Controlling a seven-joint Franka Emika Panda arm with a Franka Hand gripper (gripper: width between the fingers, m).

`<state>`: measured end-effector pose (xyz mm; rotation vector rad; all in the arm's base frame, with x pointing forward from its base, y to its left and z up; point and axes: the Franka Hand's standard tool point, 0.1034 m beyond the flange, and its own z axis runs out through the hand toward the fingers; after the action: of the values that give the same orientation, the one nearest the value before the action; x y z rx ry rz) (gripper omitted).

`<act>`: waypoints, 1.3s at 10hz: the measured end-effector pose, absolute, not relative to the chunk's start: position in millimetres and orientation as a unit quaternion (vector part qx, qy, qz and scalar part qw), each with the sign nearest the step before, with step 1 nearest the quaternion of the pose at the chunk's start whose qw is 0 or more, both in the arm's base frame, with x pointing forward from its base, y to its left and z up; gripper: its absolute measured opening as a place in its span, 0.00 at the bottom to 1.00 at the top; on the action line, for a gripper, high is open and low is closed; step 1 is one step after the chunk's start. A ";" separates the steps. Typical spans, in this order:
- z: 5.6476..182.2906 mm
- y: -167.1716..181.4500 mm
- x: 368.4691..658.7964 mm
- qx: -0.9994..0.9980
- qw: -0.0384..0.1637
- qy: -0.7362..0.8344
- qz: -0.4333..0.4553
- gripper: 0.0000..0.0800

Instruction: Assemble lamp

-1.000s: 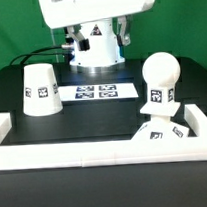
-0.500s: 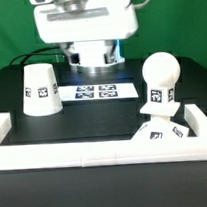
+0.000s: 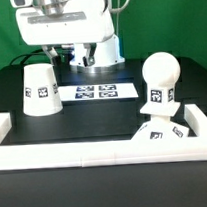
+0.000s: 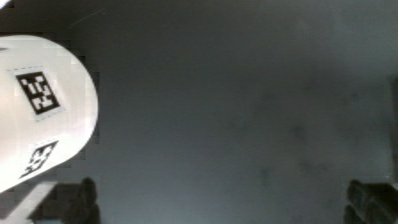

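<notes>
The white tapered shade (image 3: 38, 88) stands mouth down on the black table at the exterior view's left. It also shows at the edge of the wrist view (image 4: 36, 110), with two tags visible. The round bulb (image 3: 160, 79) stands upright on the square base (image 3: 159, 136) at the front right. My gripper (image 3: 66, 52) hangs behind and to the right of the shade, apart from it. In the wrist view the gripper (image 4: 217, 205) is open and empty, its fingertips (image 4: 64, 200) far apart over bare table.
The marker board (image 3: 98, 92) lies flat between the shade and the bulb. White border rails run along the front (image 3: 85, 153), the left (image 3: 1, 127) and the right (image 3: 198, 120). The arm's white pedestal (image 3: 96, 54) stands at the back.
The arm has swung toward the exterior view's left, from over the middle of the table to behind and right of the shade. The lamp parts have not moved.
</notes>
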<state>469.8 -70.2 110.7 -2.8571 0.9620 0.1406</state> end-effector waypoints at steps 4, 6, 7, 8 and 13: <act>109.3 -71.2 454.3 -0.962 0.016 0.259 0.083 0.87; 109.9 -81.1 441.5 -0.968 0.002 0.237 0.082 0.87; 111.5 -86.9 438.5 -0.972 -0.002 0.224 0.069 0.87; 109.2 -92.4 433.8 -0.975 -0.002 0.218 0.050 0.87; 104.7 -96.8 428.0 -0.979 0.003 0.199 0.044 0.87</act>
<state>428.0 -96.8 104.7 -3.0695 0.6238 0.1371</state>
